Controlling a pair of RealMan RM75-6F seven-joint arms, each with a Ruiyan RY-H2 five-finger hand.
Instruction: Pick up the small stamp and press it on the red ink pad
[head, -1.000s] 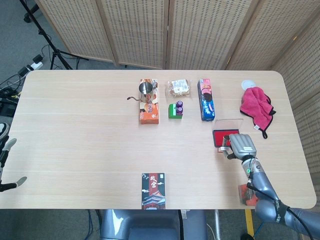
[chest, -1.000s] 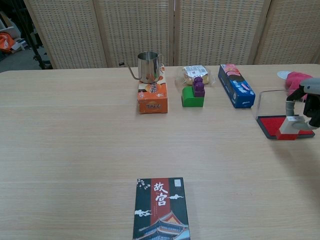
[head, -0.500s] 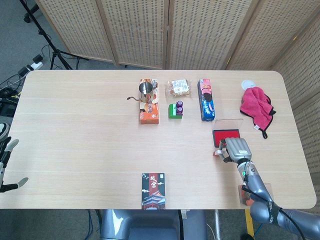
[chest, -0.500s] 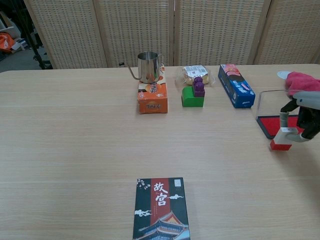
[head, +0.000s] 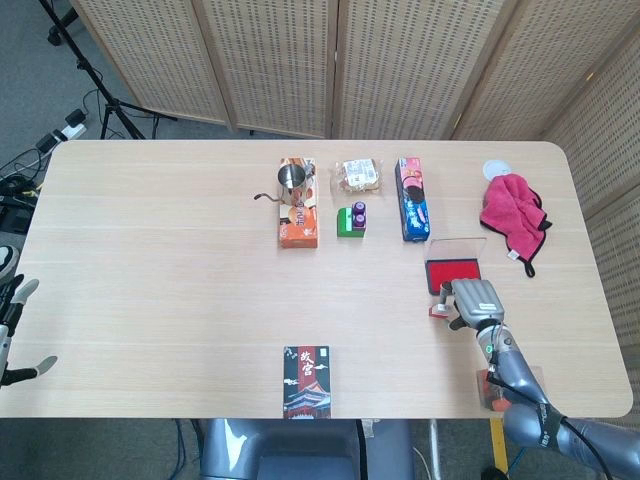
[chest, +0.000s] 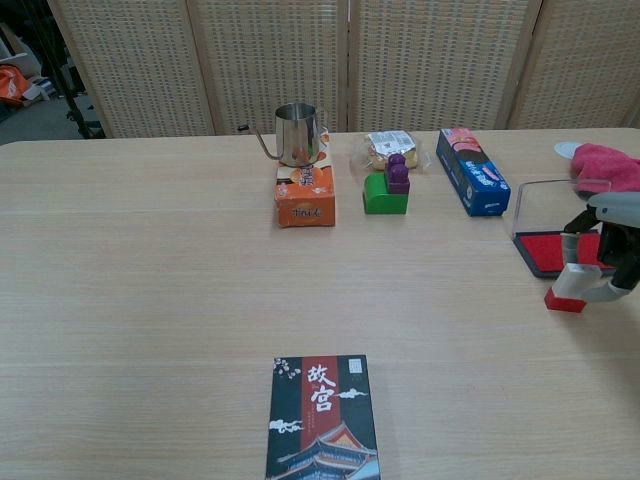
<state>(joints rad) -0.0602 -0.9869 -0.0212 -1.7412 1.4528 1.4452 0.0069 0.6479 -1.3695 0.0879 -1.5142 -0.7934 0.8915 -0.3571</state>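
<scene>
The small stamp (chest: 568, 288), white with a red base, stands on the table just in front of the near-left corner of the red ink pad (chest: 552, 249). My right hand (chest: 612, 250) grips the stamp from the right side, leaning it slightly. From the head camera the stamp (head: 438, 308) sits below the ink pad (head: 453, 271), whose clear lid is raised at the back, and the right hand (head: 476, 301) is beside it. My left hand (head: 14, 330) shows at the far left edge, off the table, fingers apart and holding nothing.
At the back stand an orange box (chest: 304, 194) with a steel pitcher (chest: 296, 133) on it, a green and purple block (chest: 387, 187), a snack packet (chest: 388, 146) and a blue biscuit box (chest: 472, 170). A pink towel (head: 512, 211) lies far right. A printed card box (chest: 322, 417) lies near the front edge.
My right hand has lowered the stamp from just above the ink pad's front edge to the table in front of the pad. The left hand has barely moved.
</scene>
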